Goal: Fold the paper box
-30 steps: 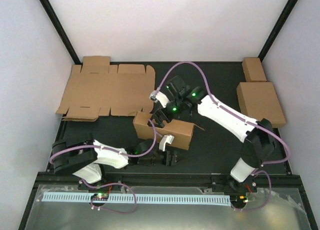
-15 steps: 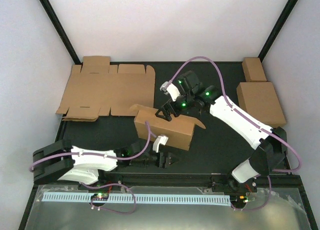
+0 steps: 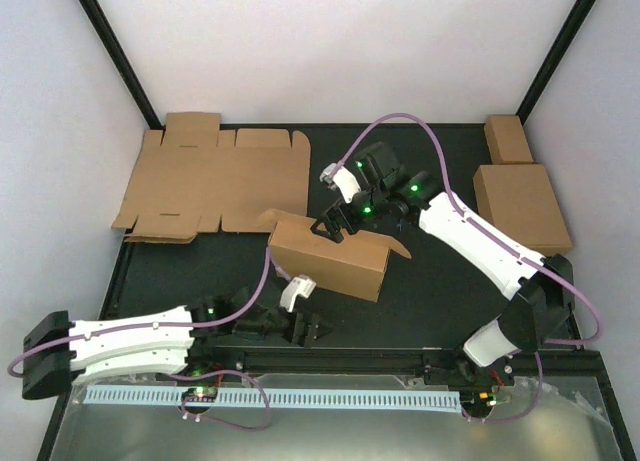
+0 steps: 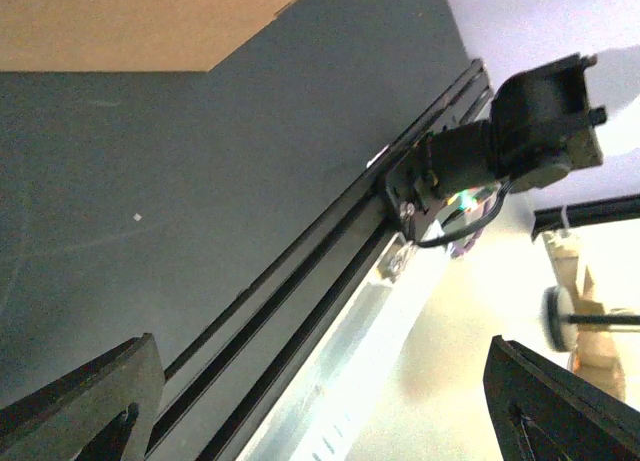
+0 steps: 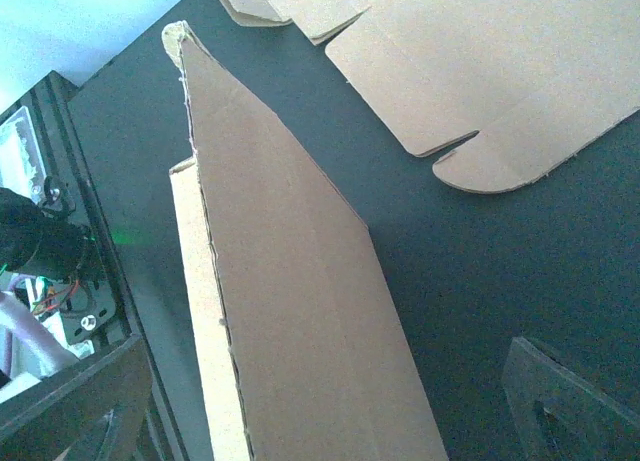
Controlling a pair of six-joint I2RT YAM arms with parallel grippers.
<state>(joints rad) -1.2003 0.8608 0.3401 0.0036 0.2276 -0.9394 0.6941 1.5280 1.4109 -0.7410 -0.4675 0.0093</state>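
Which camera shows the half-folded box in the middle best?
The top camera: it shows the whole half-folded box, sides and open flaps. The right wrist camera sees only one panel, very close. The left wrist camera catches just a brown corner of it.

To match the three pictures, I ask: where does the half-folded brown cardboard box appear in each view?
Top external: the half-folded brown cardboard box stands at the centre.
Left wrist: only its brown corner, top left.
Right wrist: its raised wall fills the middle.
Shared landmark: the black rail along the near edge.
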